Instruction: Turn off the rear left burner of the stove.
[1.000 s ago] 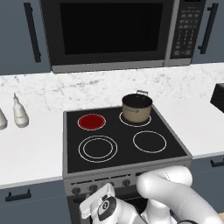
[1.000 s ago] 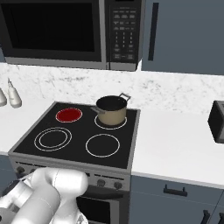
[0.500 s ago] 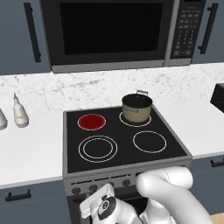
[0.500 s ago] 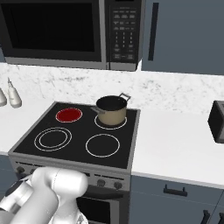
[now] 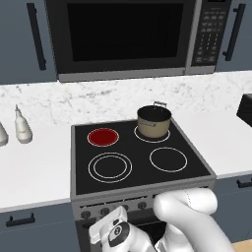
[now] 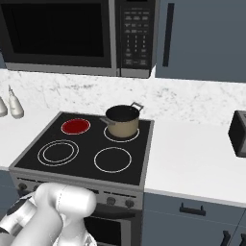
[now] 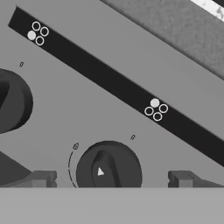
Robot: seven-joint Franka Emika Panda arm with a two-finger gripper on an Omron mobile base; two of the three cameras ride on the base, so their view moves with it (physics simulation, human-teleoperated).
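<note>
Up close, the spread gripper flanks one knob; base views show the stove, four rings, rear left burner red.

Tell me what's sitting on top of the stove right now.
One tan pot with a dark inside stands on the rear right ring of the stove. The rear left burner glows solid red, uncovered. The pot's contents are hidden.

White marble bench flanks the stove. Left stretch: two pale bottles near the backsplash. Right stretch: dark box at the edge. Pot on the stove's rear right ring.
</note>
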